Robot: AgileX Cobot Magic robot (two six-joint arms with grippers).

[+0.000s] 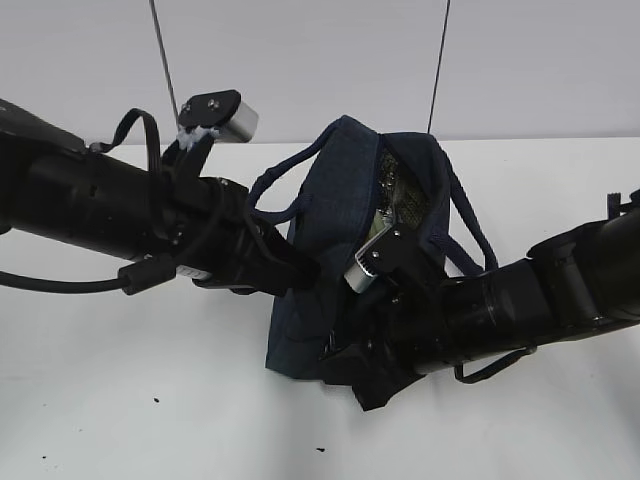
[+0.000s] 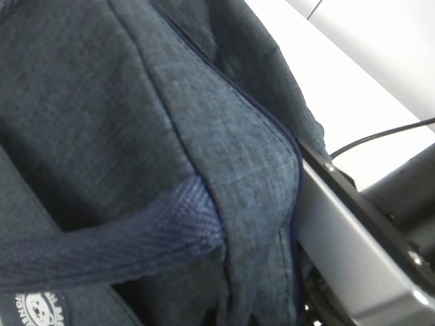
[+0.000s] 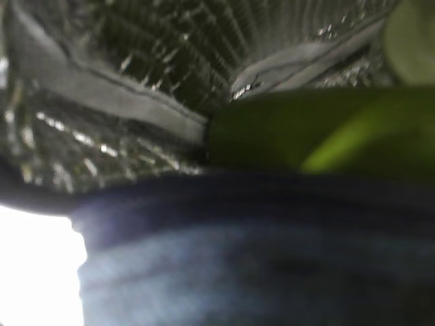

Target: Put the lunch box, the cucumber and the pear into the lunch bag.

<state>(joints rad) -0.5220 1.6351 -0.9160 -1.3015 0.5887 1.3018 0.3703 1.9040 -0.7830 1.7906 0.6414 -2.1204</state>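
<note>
Gripper state of the right arm cannot be told, while the cucumber (image 3: 319,129) is seen lying crosswise inside the lunch bag (image 1: 325,250), its rounded end pointing left.

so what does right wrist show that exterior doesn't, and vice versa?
Only right wrist: the cucumber, lying across the bag's mouth over the near rim, with a blurred pale-green thing at top right that I can't identify.
Only exterior: both arms, left and right, the bag's loop handles, the white table, and the bag standing upright between the arms.
Both: the navy bag and its silver foil lining. Only exterior shows a claw.
</note>
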